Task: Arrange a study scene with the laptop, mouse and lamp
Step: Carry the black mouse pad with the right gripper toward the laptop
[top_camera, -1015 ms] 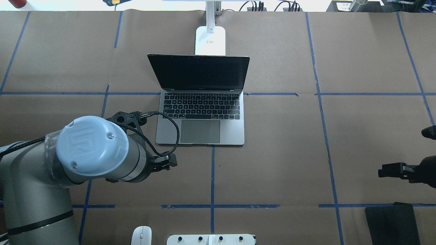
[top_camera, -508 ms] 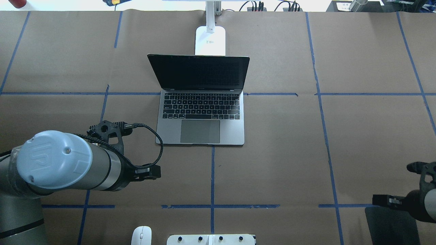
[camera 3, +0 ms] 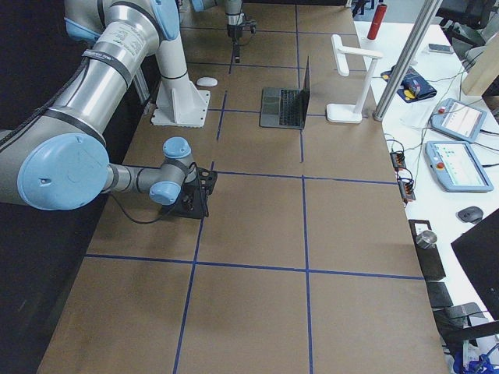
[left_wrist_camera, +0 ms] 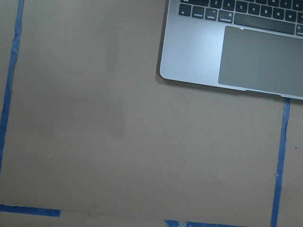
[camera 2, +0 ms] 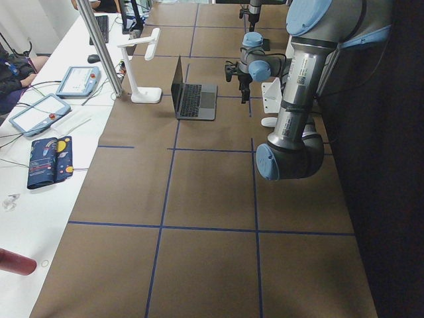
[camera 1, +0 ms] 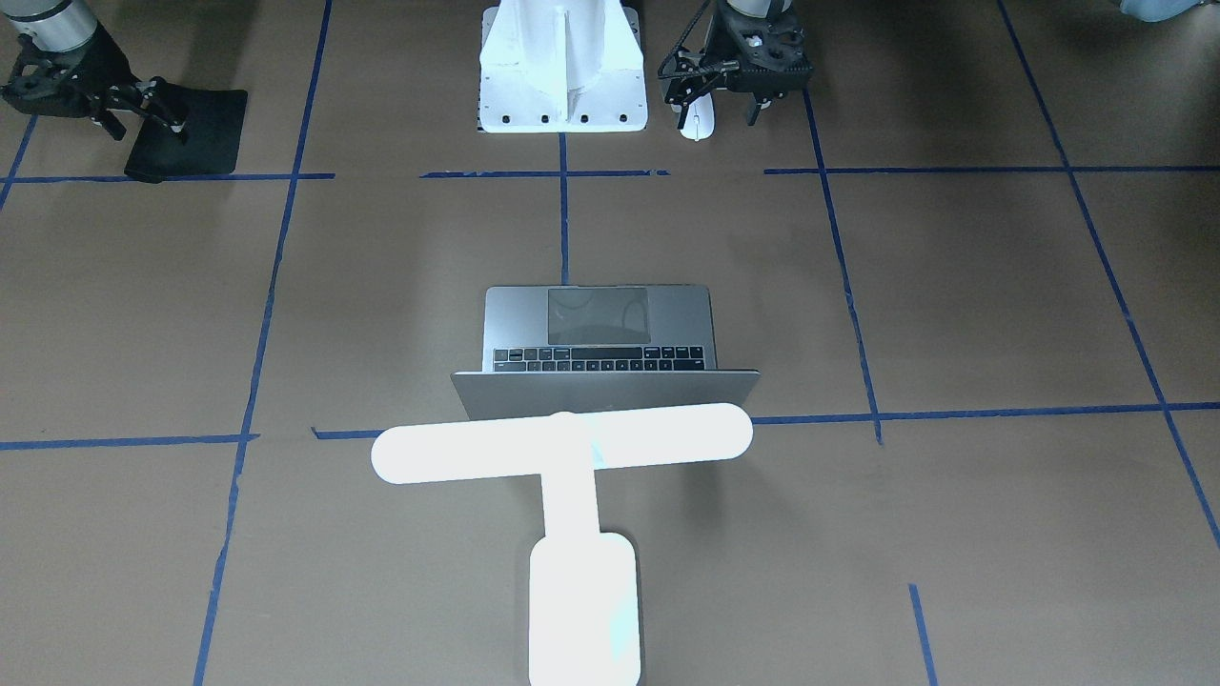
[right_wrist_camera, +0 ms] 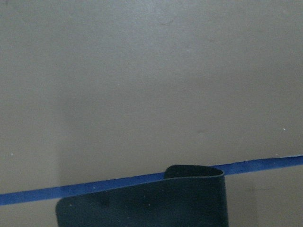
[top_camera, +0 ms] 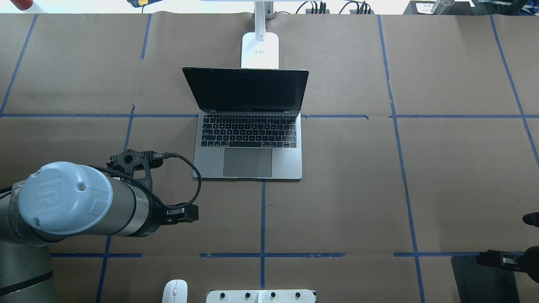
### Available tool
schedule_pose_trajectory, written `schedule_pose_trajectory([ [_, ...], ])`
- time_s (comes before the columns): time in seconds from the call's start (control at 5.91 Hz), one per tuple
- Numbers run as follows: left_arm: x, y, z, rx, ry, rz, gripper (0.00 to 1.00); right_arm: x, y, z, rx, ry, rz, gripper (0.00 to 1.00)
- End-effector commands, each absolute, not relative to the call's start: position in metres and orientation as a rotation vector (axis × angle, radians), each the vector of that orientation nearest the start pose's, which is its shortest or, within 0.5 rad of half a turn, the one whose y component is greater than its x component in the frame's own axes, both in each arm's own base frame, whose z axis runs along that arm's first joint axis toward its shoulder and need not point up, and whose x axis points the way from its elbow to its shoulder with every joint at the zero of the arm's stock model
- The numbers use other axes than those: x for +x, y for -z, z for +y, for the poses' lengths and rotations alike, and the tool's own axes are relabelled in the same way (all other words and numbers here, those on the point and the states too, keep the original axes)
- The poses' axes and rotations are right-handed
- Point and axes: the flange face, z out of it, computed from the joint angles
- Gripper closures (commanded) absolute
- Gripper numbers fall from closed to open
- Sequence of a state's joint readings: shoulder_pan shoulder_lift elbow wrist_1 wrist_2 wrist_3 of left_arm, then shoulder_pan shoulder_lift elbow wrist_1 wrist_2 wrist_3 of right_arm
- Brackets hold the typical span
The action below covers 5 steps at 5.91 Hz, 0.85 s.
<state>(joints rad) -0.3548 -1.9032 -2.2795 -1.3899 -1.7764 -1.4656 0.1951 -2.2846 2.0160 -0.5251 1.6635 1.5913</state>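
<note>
Honestly, the laptop (top_camera: 290, 164) sits open with the lamp (camera 1: 562, 455) standing just behind its lid. The mouse (top_camera: 174, 291) lies well apart from the laptop, robot-side. The left gripper (camera 1: 739, 90) hangs off the laptop's front-left corner, and the right gripper (camera 1: 143, 105) and black mat (camera 1: 205, 119) are far to the laptop's right. Both jaws are open. Best bet is pinching the mouse low across its sides. No containers around.
</note>
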Motion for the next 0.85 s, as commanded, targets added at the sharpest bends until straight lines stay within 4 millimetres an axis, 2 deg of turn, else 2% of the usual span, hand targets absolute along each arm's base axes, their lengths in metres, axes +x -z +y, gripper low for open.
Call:
schedule_pose_trajectory([
  [0.0,0.405,-0.213,-0.270,0.008,0.145,0.882,0.00,-0.212,-0.607,-0.161,-0.036,-0.148,-0.756,0.00],
  [0.51,0.406,-0.213,-0.271,0.006,0.147,0.881,0.00,-0.217,-0.615,-0.155,-0.062,-0.122,-0.744,0.02],
  [0.68,0.405,-0.213,-0.271,0.006,0.147,0.881,0.00,-0.217,-0.618,-0.153,-0.072,-0.116,-0.741,0.16],
])
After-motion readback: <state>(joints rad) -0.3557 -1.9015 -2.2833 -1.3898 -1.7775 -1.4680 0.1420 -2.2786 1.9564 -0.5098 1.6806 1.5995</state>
